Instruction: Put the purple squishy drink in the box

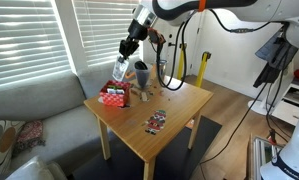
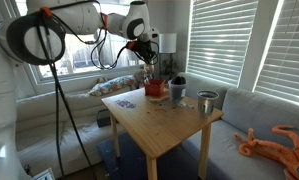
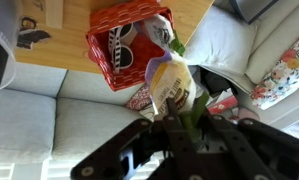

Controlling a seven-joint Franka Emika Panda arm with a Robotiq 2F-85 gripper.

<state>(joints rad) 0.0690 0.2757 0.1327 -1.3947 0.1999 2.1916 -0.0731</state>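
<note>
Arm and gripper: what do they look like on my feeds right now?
The arm has rounded white links with black joints in both exterior views, with black cable looping along it. The gripper is black; the wrist view shows dark matte fingers. The marking FRANKA is readable on the arm.

Shows smooth pale wood with a soft sheen on the table, glossy red plastic on the box at the table's sofa-side edge, shiny metal on the cup standing on the table, matt grey cloth on the sofa beside the table, and a slick skin on the squishy drink.
</note>
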